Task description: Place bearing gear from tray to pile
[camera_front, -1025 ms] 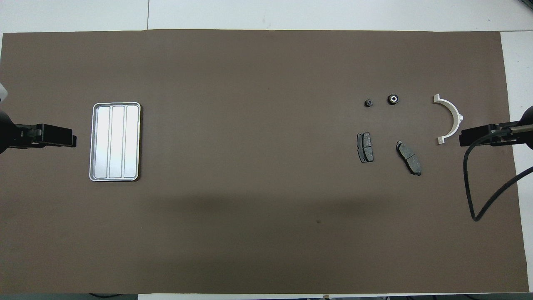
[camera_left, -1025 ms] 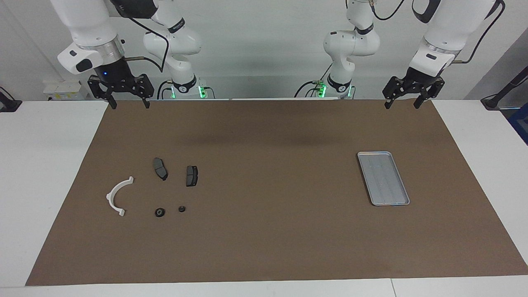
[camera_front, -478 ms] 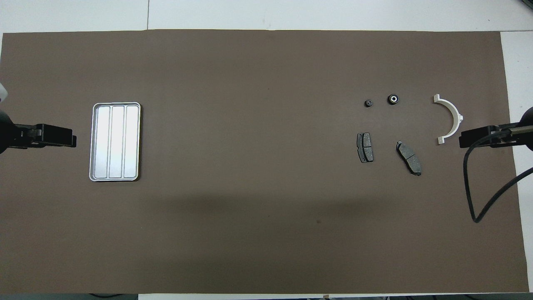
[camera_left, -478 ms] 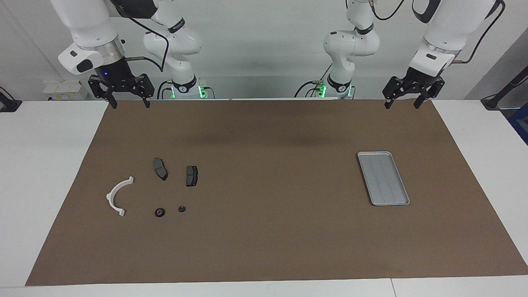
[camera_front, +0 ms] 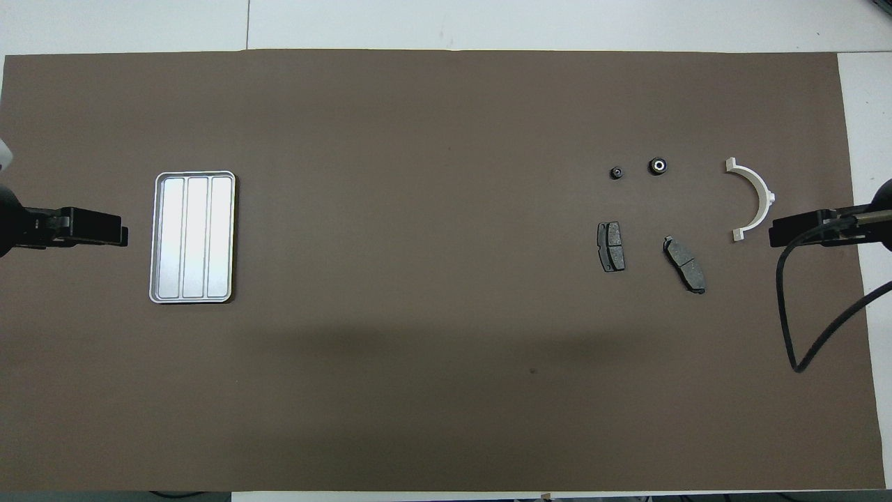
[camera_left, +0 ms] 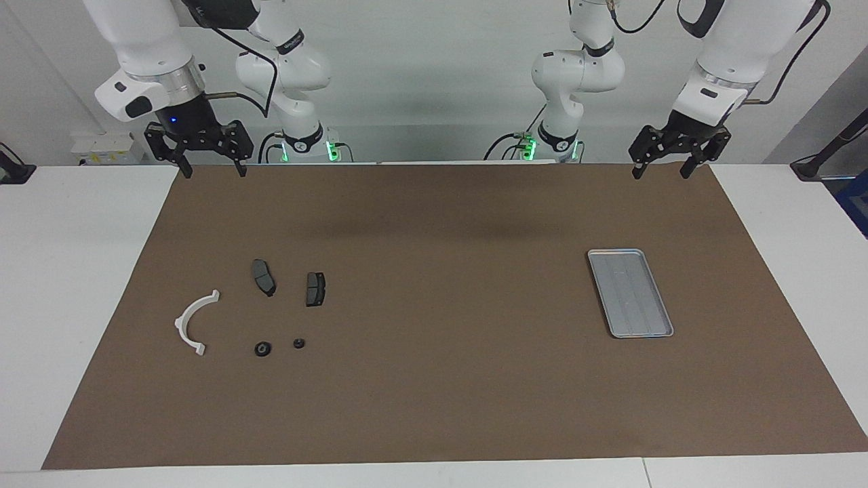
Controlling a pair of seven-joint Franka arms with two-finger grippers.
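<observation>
Mat: a big brown mat (camera_left: 447, 318) is spread over the white table (camera_left: 74, 285), and all the small things are laid on it
Tray: the silver tray (camera_left: 630, 293) is set flat on the mat toward the left arm's end of the table; three long strips are seen on its floor, and nothing is seen lying in it
Pile: a loose group of parts is laid toward the right arm's end of the table, well apart from the tray
White bracket: the white half-ring (camera_left: 194, 321) is placed at the outer end of the group, close to the mat's edge
Brake pads: two dark grey pads (camera_left: 264, 276) (camera_left: 314, 289) are laid side by side but not touching, nearer to the robots than the round parts
Round parts: two small black round parts are set on the mat, a bigger one (camera_left: 262, 349) and a smaller one (camera_left: 298, 343); they are near each other but apart, and the bigger one is closer to the white half-ring
Left claw: the left gripper (camera_left: 662, 172) is held up over the mat, about midway front to back, at the tray's end; its fingers are spread wide and nothing is held
Right claw: the right gripper (camera_left: 211, 169) is held up over the mat, about midway front to back, at the pile's end; its fingers are spread wide too and nothing is held
</observation>
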